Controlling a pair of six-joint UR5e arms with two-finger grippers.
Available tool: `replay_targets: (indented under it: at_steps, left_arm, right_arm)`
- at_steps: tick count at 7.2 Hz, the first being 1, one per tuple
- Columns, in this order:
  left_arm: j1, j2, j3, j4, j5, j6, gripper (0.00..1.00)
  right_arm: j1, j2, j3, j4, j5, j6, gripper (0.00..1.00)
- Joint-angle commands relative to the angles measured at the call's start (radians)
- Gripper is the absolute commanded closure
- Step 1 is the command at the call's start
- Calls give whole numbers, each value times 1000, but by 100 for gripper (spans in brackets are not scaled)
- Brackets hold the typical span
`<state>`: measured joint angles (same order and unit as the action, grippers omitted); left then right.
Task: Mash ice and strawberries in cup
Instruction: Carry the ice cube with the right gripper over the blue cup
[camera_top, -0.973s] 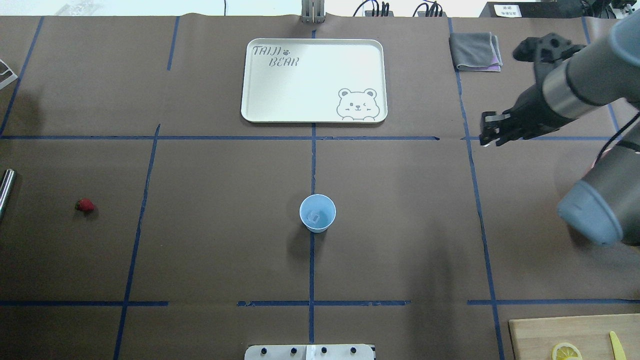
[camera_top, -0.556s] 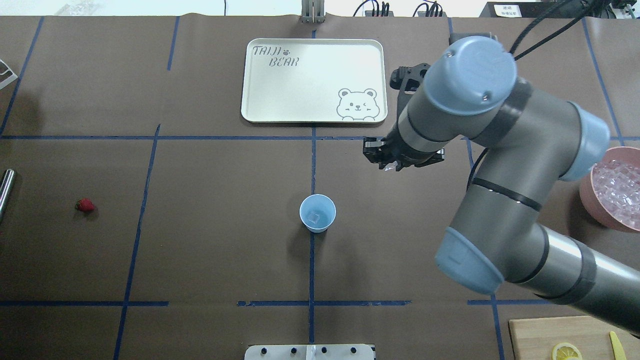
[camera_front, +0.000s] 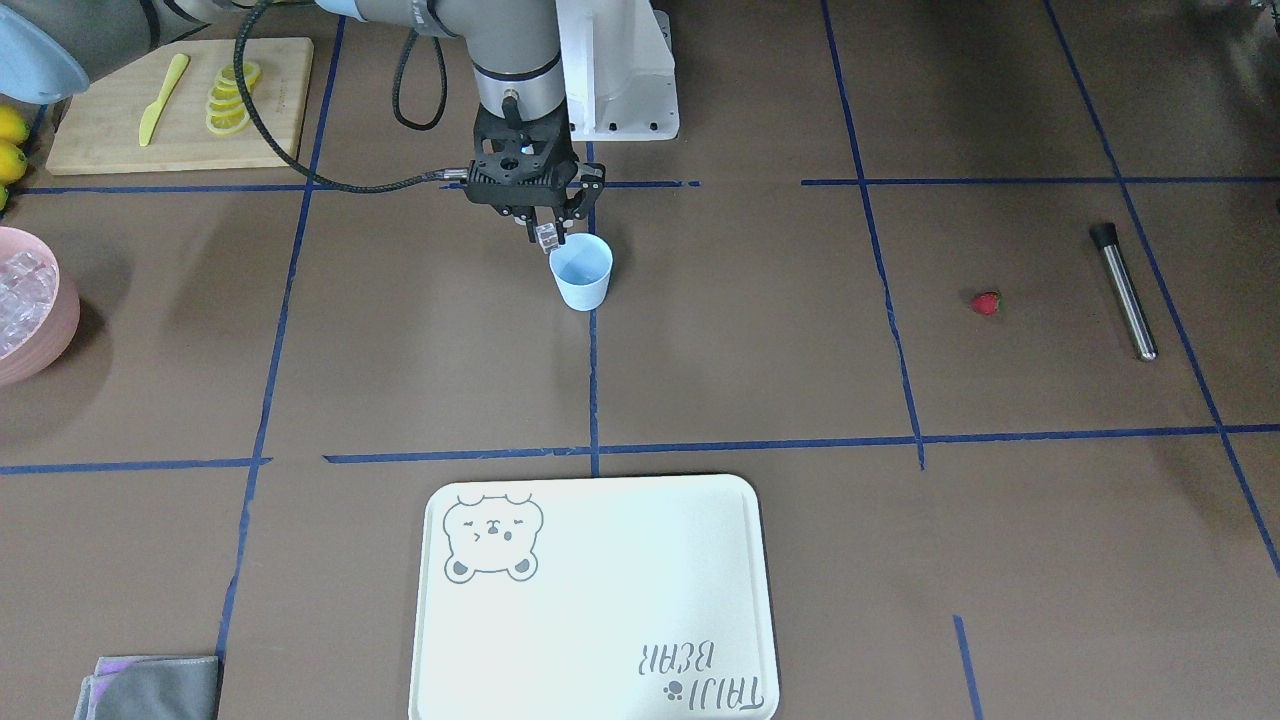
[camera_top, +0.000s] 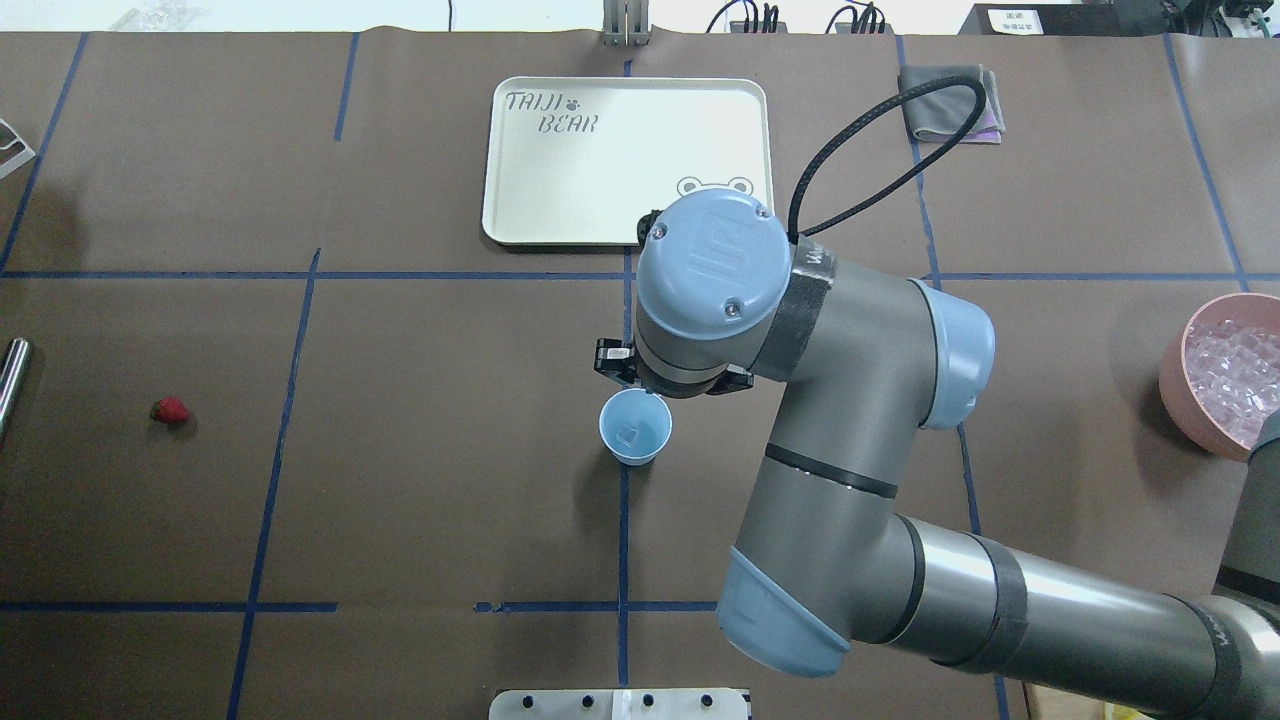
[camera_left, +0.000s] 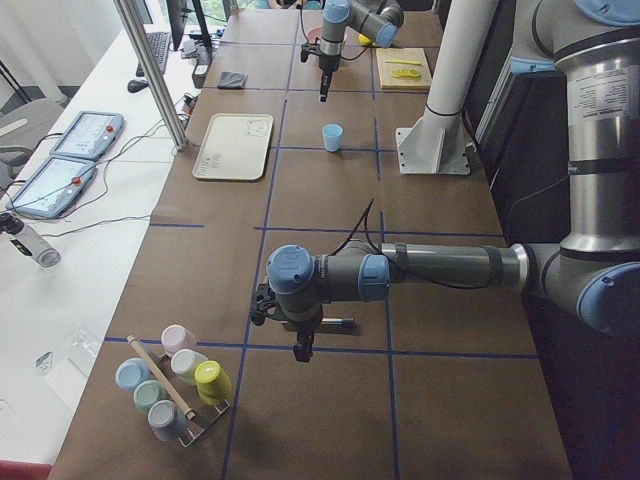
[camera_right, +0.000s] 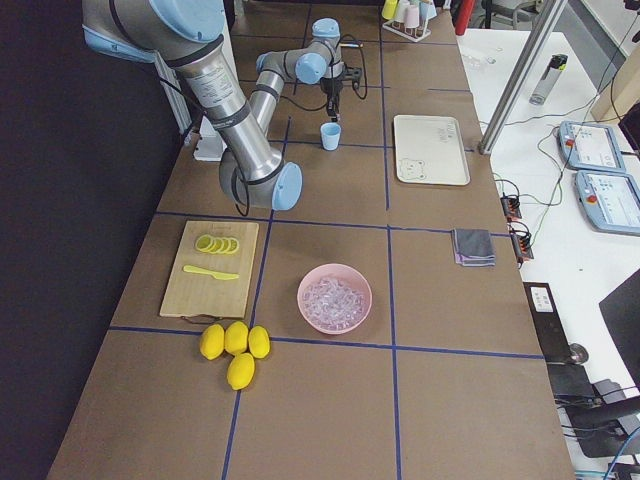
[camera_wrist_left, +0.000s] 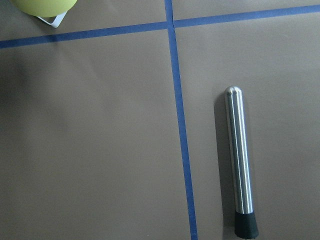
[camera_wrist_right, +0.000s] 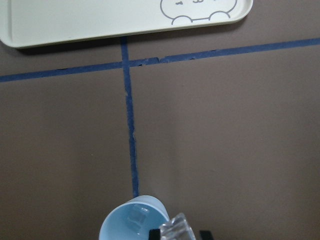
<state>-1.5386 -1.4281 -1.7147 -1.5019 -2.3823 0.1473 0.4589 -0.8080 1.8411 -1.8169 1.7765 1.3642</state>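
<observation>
cup (camera_front: 581, 272): light blue, upright at the table's middle on a blue tape line, with one ice cube (camera_top: 629, 434) lying on its bottom. right gripper (camera_front: 545, 233): fingers drawn narrow on a second ice cube (camera_wrist_right: 176, 231), which is pinched at their tips just above the cup's rim (in the wrist view it hangs over the rim's edge, not the middle). right arm: reaches in from the robot's right with its wrist pointing straight down over the cup; it hides a corner of the tray (camera_top: 520, 160) in the overhead view. left gripper (camera_left: 303, 350): hangs pointing down near the table's left end, close to a steel rod (camera_wrist_left: 241, 165) with a black tip; how far its fingers are apart cannot be told. strawberry (camera_front: 986, 303): lies on the bare table, well apart from the cup and near the rod. pink bowl (camera_top: 1195, 385): holds more ice, at the right end.
</observation>
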Motion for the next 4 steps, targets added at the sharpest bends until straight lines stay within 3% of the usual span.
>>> replay_targets:
  at_steps: [1,3,4]
  left_arm:
    - [0,0,1,0,0,0,0]
    - [0,0,1,0,0,0,0]
    - [0,0,1,0,0,0,0]
  right_arm:
    - [-49,7,-61,66,-48,41,81]
    - [-57,9,-80,77,-49,49,79]
    - [-60,4,-80,77,-49,47,40]
